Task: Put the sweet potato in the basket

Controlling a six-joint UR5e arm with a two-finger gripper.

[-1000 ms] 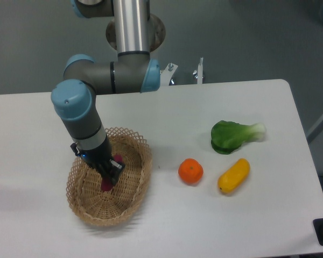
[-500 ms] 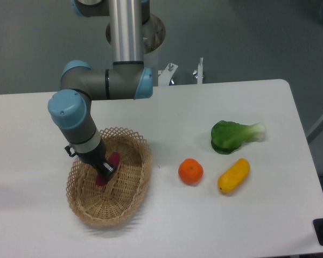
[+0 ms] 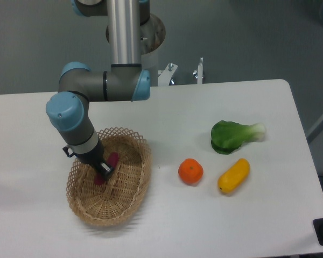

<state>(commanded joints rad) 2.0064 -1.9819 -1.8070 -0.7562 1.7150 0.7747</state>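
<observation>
Though no writing shows, the hand (image 3: 104, 171) pinches the sweet potato (image 3: 110, 163) inside the basket (image 3: 130, 200).

A robotics lab is showing here: an industrial arm (image 3: 91, 91) with blue joint caps is rising from a round pedestal at the far edge of a plain white table (image 3: 167, 226), grey floor is lying beyond, and toy-like produce is sitting spaced out at the right.
</observation>
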